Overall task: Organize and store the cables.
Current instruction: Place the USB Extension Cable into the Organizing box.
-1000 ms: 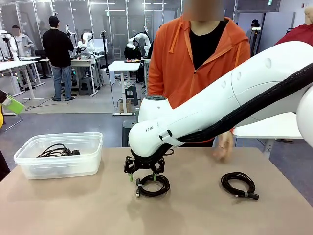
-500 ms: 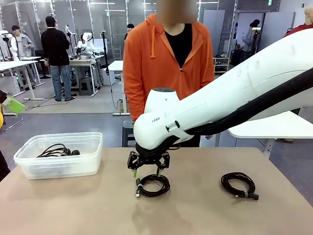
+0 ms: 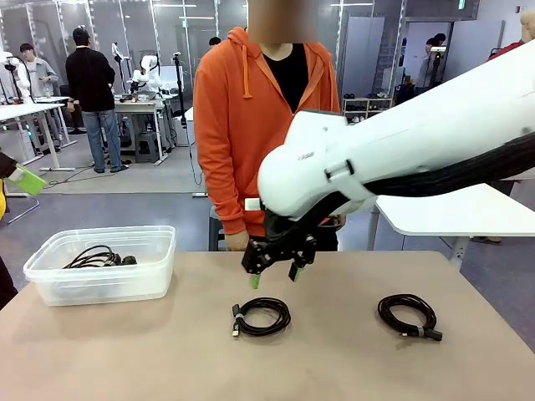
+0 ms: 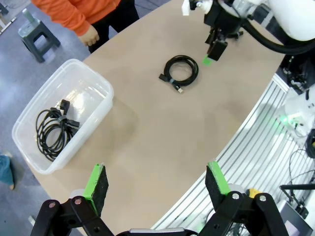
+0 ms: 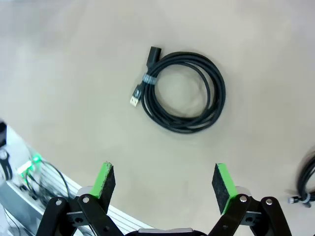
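Beige desk (image 3: 125,359) in a robotics lab, a person (image 3: 251,125) in orange at its far side: the right pincer (image 3: 274,276) hangs spread and empty just above and behind a coiled black cable (image 3: 262,316), moving up and away from it. A second coil (image 3: 408,314) lies well apart toward the robot's right, while a clear bin (image 3: 50,288) at the left already holds stored cables (image 3: 96,256). The left pincer (image 4: 156,172), also spread and empty, hovers high over the near edge, leaving the route to the bin free.

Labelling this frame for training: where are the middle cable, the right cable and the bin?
middle cable (image 3: 286,317), front view, coil's right arc
right cable (image 3: 383,312), front view, coil's left arc
bin (image 3: 109,289), front view, front wall
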Robot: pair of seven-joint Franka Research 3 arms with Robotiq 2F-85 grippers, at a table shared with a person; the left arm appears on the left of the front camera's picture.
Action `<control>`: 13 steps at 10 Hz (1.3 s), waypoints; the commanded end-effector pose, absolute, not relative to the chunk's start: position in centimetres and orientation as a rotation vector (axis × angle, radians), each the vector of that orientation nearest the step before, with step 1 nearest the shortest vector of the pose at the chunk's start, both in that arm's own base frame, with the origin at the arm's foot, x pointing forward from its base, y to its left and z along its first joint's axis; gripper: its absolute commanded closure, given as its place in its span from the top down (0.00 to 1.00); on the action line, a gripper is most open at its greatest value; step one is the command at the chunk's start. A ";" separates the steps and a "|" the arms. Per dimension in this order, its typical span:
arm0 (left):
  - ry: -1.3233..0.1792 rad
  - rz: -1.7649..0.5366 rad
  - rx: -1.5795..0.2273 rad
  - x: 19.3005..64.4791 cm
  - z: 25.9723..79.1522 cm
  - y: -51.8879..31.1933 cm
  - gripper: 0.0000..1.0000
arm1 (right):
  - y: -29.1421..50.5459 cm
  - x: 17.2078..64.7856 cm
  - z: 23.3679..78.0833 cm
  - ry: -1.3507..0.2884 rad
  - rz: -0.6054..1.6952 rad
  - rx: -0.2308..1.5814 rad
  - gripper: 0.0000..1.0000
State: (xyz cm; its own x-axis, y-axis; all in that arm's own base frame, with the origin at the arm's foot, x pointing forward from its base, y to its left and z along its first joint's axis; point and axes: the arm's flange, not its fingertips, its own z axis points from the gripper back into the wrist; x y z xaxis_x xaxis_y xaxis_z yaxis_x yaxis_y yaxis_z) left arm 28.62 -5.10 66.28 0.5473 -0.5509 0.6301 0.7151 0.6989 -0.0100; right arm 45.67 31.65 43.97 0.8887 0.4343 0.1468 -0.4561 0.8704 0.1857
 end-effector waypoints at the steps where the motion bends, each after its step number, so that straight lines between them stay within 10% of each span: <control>1: -0.594 -0.699 -0.318 29.3 67.3 -7.5 1.00 | 27.2 43.7 45.6 -0.113 0.567 0.236 1.00; 8: -0.466 -0.293 -0.357 35.5 64.1 -19.9 1.00 | 11.6 36.2 53.4 -0.233 0.865 0.235 1.00; 13: -0.297 -0.403 -0.278 38.7 60.2 -25.5 1.00 | 3.0 31.8 57.4 -0.471 0.826 0.229 1.00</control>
